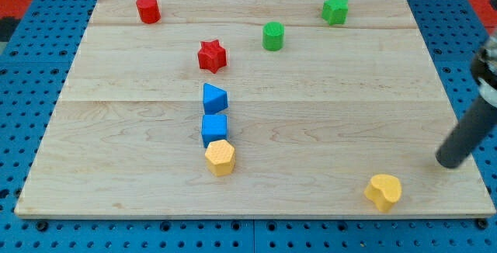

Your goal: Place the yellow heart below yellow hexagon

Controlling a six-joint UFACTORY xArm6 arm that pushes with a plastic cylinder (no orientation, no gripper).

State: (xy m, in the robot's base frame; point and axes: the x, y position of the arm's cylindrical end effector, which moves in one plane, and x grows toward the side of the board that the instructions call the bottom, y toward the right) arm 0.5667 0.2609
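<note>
The yellow heart (384,191) lies near the board's bottom right corner. The yellow hexagon (220,157) sits left of centre near the view's bottom, touching the blue cube (214,128) just above it. My tip (447,162) is at the view's right edge, to the right of the heart and slightly above it, apart from it. The dark rod slants up to the right.
A blue triangular block (214,98) sits above the blue cube. A red star (211,56) is above that. A red cylinder (147,9) is at top left. A green cylinder (272,36) is at top centre and a green star-like block (335,10) is toward the top right. The wooden board (116,168) ends close to the heart.
</note>
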